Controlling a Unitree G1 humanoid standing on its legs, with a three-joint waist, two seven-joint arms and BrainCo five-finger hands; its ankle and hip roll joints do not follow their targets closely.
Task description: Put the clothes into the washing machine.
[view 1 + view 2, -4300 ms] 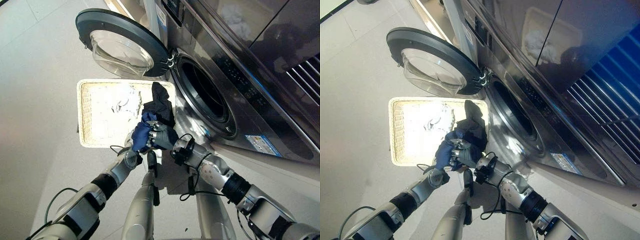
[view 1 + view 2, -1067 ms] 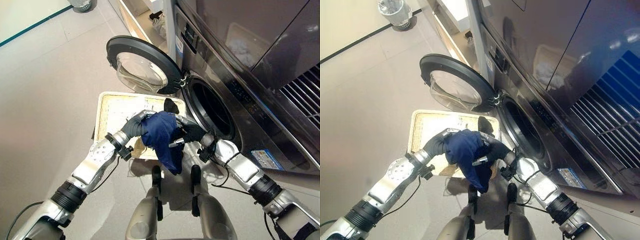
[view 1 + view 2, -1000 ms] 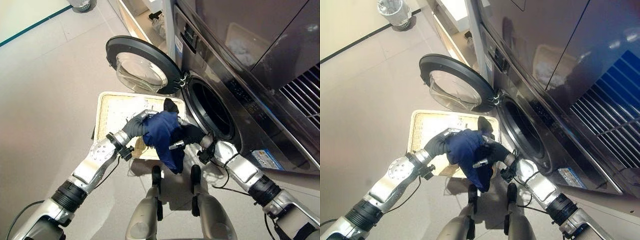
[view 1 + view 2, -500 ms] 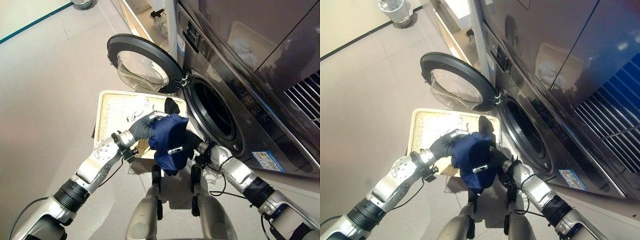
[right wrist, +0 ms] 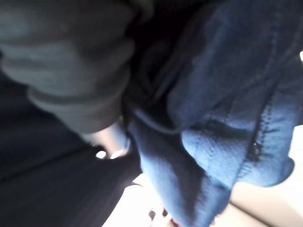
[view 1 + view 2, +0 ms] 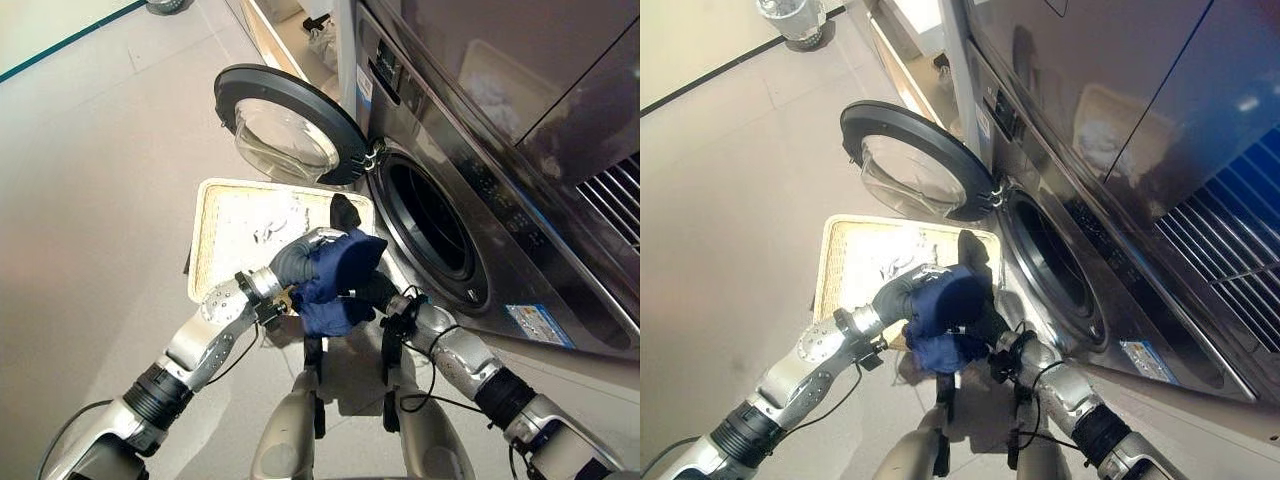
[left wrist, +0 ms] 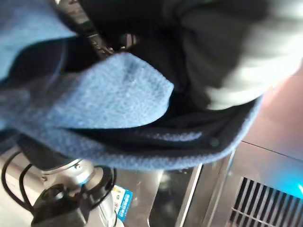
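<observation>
The blue garment [image 6: 340,280] hides both hands' fingers; beside it, the washing machine [image 6: 480,170] runs past the picture's edge.

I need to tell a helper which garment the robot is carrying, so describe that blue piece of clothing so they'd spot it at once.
Find the washing machine with its round door swung open. Before its opening, over the pale basket on the floor, both hands bunch a dark blue garment. It is bundled in the air, unlike the white and black clothes in the basket.

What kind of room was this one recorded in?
Probably a laundry area at home: a front-loading washing machine with its round door swung open, a wicker laundry basket on the tiled floor, and a blue garment bunched between both robot hands.
</observation>
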